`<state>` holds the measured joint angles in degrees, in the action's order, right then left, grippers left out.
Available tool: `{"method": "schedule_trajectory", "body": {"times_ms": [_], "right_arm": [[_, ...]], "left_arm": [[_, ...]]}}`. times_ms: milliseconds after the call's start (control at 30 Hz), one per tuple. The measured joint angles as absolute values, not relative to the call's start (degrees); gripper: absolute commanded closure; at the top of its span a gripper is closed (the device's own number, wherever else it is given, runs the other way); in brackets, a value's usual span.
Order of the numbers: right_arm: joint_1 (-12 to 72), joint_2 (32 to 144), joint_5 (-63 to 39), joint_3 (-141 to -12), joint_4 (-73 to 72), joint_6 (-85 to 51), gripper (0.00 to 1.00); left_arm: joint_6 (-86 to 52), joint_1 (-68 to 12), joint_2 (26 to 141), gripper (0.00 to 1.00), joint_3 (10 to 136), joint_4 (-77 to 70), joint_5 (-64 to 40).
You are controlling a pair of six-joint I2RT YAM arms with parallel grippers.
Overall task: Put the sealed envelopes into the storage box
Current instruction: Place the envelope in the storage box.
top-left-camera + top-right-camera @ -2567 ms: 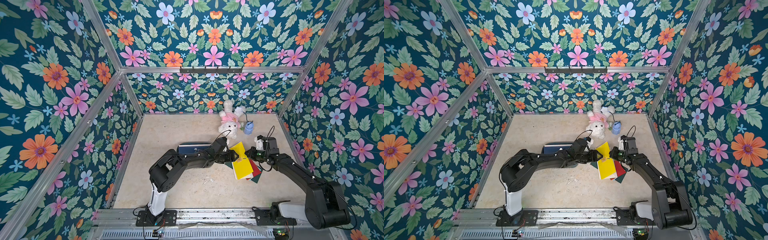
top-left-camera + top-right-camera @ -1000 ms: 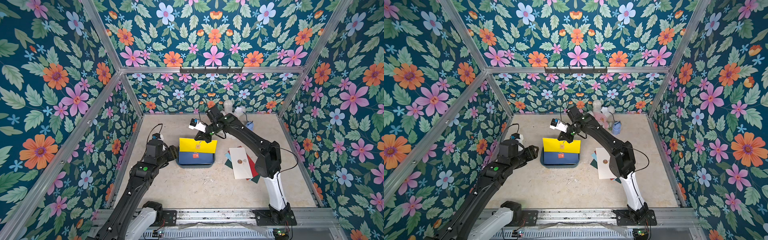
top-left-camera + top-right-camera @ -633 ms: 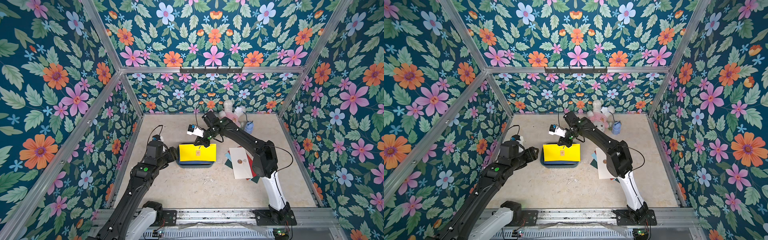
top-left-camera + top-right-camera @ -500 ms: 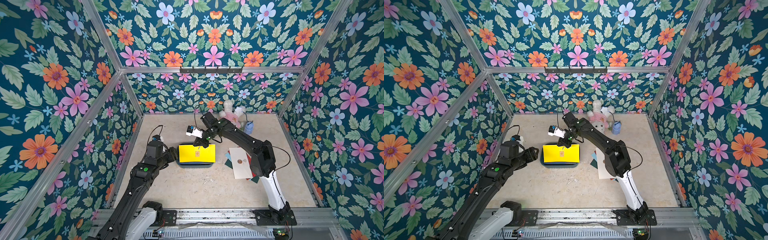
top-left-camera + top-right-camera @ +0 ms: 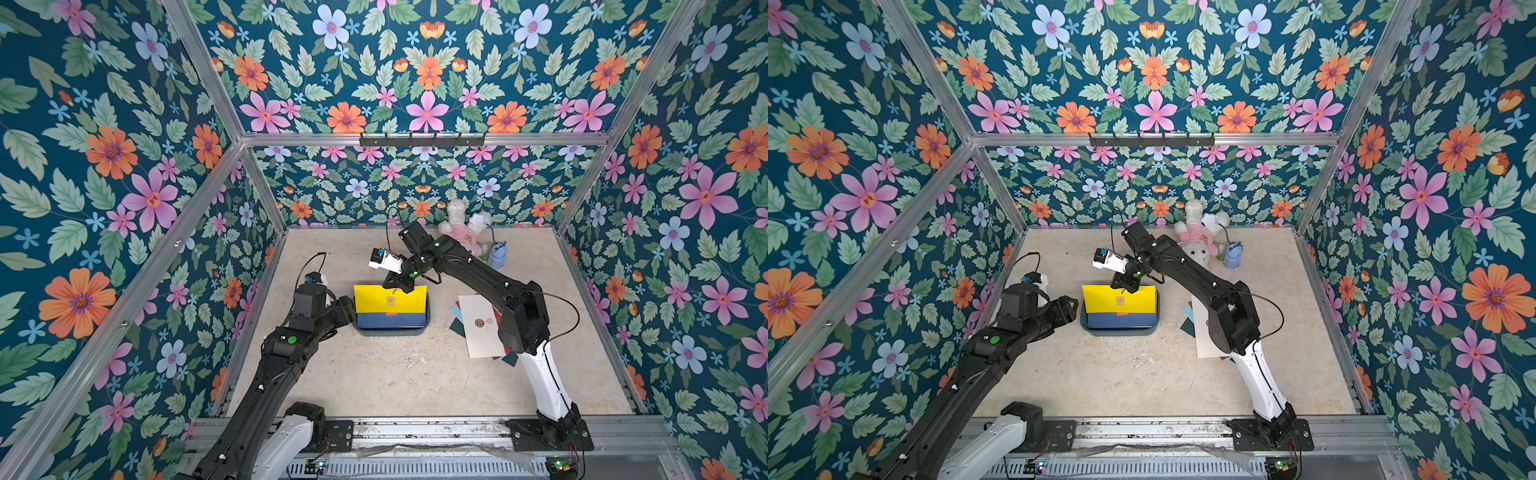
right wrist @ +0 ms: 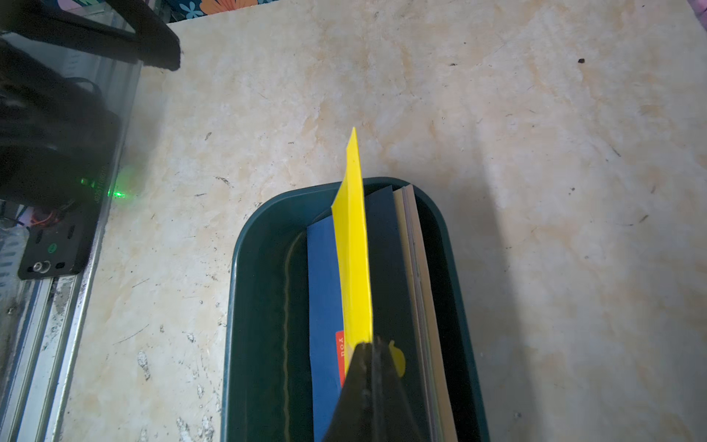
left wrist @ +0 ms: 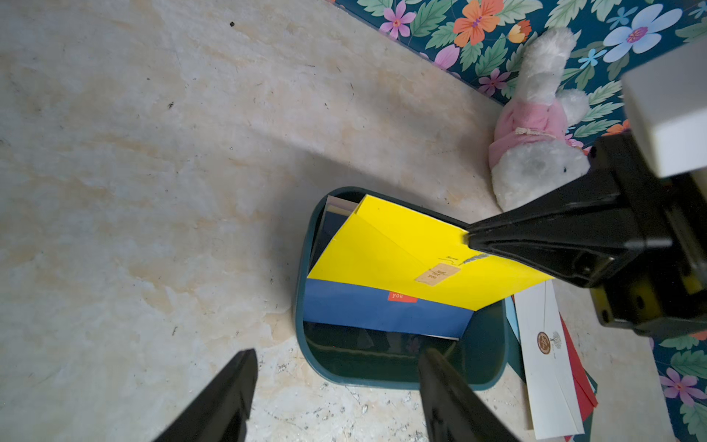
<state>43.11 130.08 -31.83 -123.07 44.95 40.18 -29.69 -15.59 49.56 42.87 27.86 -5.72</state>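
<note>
The dark teal storage box [image 5: 390, 331] [image 5: 1119, 331] [image 7: 382, 382] [image 6: 237, 268] sits mid-table. My right gripper [image 5: 405, 289] [image 5: 1129, 289] [image 6: 369, 346] is shut on the top edge of a yellow envelope [image 5: 374, 301] [image 7: 382, 248] [image 6: 354, 248], which stands on edge inside the box. A blue envelope [image 5: 390, 320] [image 7: 363, 310] leans in front of it, and darker and beige ones stand behind. My left gripper [image 5: 347, 309] [image 5: 1073, 309] [image 7: 338, 354] is open and empty at the box's left end. A white envelope [image 5: 478, 328] [image 7: 543, 344] tops a pile of red, green and light-blue ones on the right.
A plush rabbit [image 5: 461, 232] [image 7: 531, 153] and a small light-blue backpack [image 5: 496, 255] lie by the back wall. Flowered walls close in the table on three sides. My right arm reaches across above the pile.
My right gripper has carried the yellow envelope from the pile to the box. In the last half second the envelope has swung back, uncovering the blue one. The left arm has risen and moved back from the pile.
</note>
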Motion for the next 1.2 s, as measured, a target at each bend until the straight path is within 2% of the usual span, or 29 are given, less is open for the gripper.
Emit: {"method": "schedule_trajectory", "body": {"times_ms": [167, 267, 367, 533, 733, 800, 933, 1067, 1200], "right_arm": [[43.42, 130.21, -32.34, -122.39, 45.19, 40.56, 1.00], [43.53, 130.23, -32.23, -122.02, 45.17, 40.47, 0.80], [43.55, 130.17, -31.38, -121.34, 44.71, 40.38, 0.69], [43.53, 128.42, -29.08, -119.66, 43.64, 39.83, 0.66], [42.28, 122.02, -28.60, -114.34, 37.78, 32.38, 0.66], [40.97, 117.91, -28.88, -107.98, 33.69, 27.77, 0.66], [36.99, 105.27, -29.04, -87.31, 20.95, 15.59, 0.65], [29.89, 90.78, -27.44, -65.78, 6.70, 0.91, 0.64], [22.65, 81.56, -23.51, -52.62, 0.08, -10.04, 0.62]], "left_arm": [[-29.71, -15.59, 49.63, 0.25, 42.74, 27.83, -6.20], [-29.78, -15.59, 49.80, 0.23, 42.74, 27.79, -6.42], [-29.89, -15.57, 49.84, 0.22, 42.74, 27.38, -7.18], [-30.15, -15.53, 49.91, 0.21, 42.72, 26.26, -8.01], [-32.49, -15.55, 50.85, 0.25, 41.30, 21.98, -12.95], [-33.43, -15.86, 51.66, 0.25, 40.51, 19.86, -15.25], [-36.29, -19.25, 54.15, 0.26, 39.72, 15.68, -17.80], [-38.02, -27.83, 60.14, 0.26, 41.36, 11.53, -17.19], [-40.32, -37.41, 70.48, 0.27, 45.25, 5.89, -15.62]]}}
